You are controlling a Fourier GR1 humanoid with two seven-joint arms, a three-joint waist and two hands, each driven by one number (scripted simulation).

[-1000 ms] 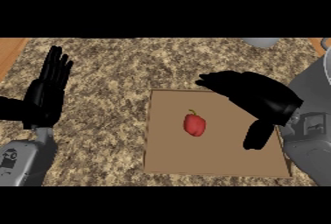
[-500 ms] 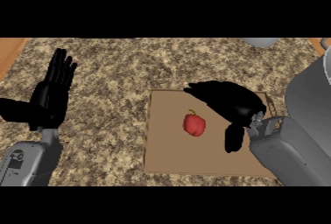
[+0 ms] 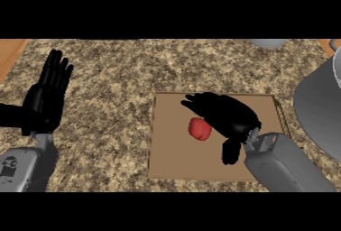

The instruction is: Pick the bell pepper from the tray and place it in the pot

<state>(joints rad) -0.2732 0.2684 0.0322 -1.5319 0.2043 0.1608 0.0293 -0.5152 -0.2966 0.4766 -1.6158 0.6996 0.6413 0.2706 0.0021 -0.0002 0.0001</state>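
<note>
Head view, the only one: over the last sec the right hand point(image 3: 223, 118) had slid in across the tray point(image 3: 166, 168) from the pot side and dropped toward the bell pepper point(image 3: 199, 128), w/ the forearm coming further up from the lower edge. At this moment the pepper lay on the tray, unmoved, just left of the palm and tucked under the fingertips, w/ the thumb hanging down below and to its right. Fingers were spread and only slightly bent, arched over the pepper but not closed on it; whether they touched it couldn't be told. So approach looked about done and the grasp not yet made; lift and carry to the pot point(image 3: 321, 113), off past the back of the hand at the right edge, were all left to do. Left hand point(image 3: 45, 97) rested flat-open, fingers straight up, well apart from the tray at far left.
</note>
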